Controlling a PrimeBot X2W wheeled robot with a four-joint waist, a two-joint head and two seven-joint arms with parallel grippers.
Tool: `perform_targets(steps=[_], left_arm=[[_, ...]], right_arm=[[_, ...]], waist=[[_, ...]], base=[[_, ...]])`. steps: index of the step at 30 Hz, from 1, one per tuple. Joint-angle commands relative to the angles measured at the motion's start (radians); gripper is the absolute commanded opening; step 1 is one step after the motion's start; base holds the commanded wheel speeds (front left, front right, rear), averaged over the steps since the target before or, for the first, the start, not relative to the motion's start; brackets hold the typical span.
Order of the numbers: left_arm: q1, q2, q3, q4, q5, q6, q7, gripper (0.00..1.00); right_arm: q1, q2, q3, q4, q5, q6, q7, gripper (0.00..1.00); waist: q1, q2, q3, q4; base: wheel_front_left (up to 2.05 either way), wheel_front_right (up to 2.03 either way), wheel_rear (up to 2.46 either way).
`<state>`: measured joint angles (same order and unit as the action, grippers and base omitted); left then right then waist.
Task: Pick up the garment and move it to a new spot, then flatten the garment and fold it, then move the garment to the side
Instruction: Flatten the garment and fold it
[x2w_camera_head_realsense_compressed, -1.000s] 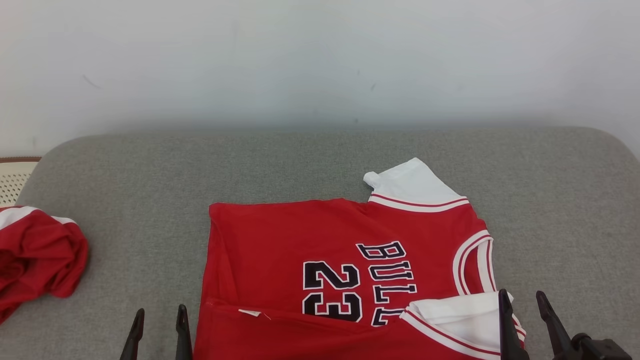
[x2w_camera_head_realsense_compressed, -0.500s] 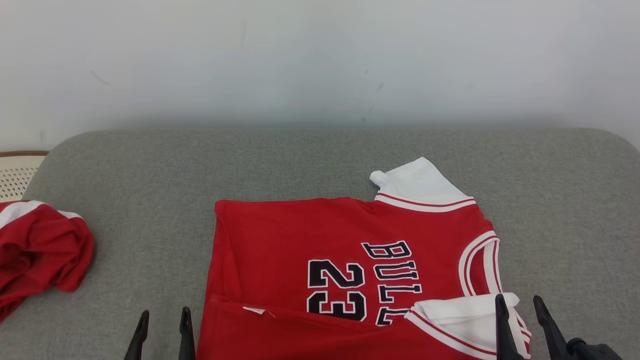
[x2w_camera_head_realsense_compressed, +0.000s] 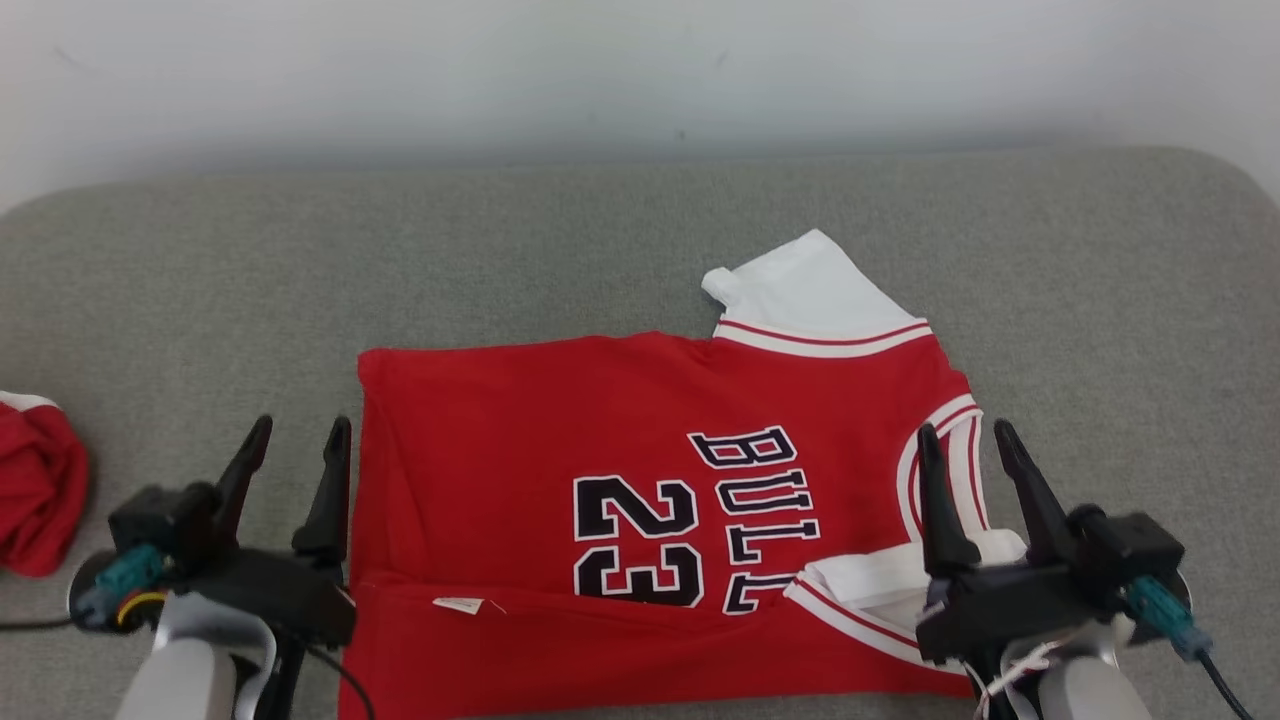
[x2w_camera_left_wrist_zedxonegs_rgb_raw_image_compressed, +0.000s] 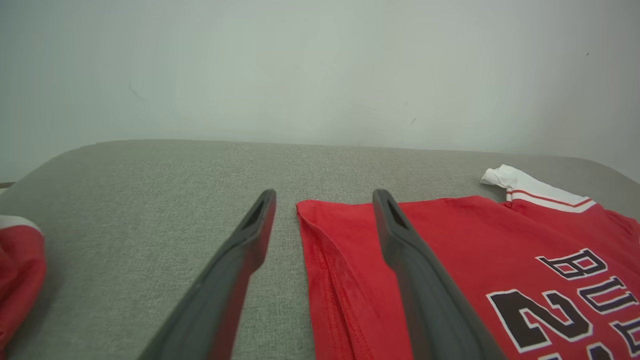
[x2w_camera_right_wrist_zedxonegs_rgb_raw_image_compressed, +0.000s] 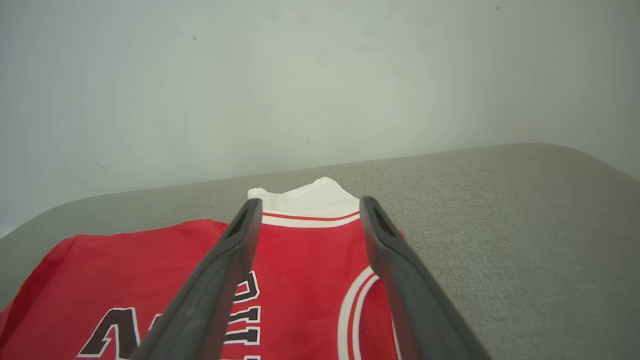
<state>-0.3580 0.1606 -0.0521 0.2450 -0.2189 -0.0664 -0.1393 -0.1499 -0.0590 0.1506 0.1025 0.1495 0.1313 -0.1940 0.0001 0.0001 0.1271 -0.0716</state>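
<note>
Two red garments: one jersey (x2w_camera_head_realsense_compressed: 640, 470) flat mid-cushion (x2w_camera_head_realsense_compressed: 500, 250), its near edge folded over part of the lettering; one crumpled heap (x2w_camera_head_realsense_compressed: 35, 490) far left, cut off by the frame. Two grippers: left gripper (x2w_camera_head_realsense_compressed: 297, 432) at the jersey's left edge, right gripper (x2w_camera_head_realsense_compressed: 965, 435) over its neckline, both with jaws apart and empty.

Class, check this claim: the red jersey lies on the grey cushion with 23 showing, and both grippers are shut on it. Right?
Not quite. The red jersey does lie on the grey cushion with 23 showing, but the left gripper and right gripper stand open, holding nothing, as the head view shows.
</note>
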Motion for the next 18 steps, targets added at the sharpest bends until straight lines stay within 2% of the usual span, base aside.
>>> perform_targets(steps=[1, 8, 13, 18], left_arm=[[-0.046, 0.012, -0.001, 0.024, -0.024, -0.013, 0.024, 1.0], [-0.26, 0.064, -0.008, 0.152, -0.105, -0.051, 0.142, 1.0], [-0.346, 0.103, -0.021, 0.241, -0.156, -0.059, 0.214, 1.0], [-0.381, 0.125, -0.035, 0.295, -0.17, -0.06, 0.227, 1.0]], right_arm=[[-0.048, -0.002, 0.013, 0.014, 0.004, -0.001, -0.003, 1.0], [-0.314, -0.02, 0.048, 0.136, 0.002, -0.001, -0.015, 1.0], [-0.461, -0.022, 0.076, 0.227, 0.01, -0.001, -0.031, 1.0], [-0.536, -0.019, 0.092, 0.302, 0.021, -0.001, -0.05, 1.0]], waist=[[-0.0001, -0.0001, 0.111, -0.064], [-0.0001, -0.0001, 0.229, -0.11], [-0.0001, -0.0001, 0.263, -0.13], [-0.0001, -0.0001, 0.265, -0.131]], base=[[0.0, 0.0, 0.0], [0.0, 0.0, 0.0], [0.0, 0.0, 0.0], [0.0, 0.0, 0.0]])
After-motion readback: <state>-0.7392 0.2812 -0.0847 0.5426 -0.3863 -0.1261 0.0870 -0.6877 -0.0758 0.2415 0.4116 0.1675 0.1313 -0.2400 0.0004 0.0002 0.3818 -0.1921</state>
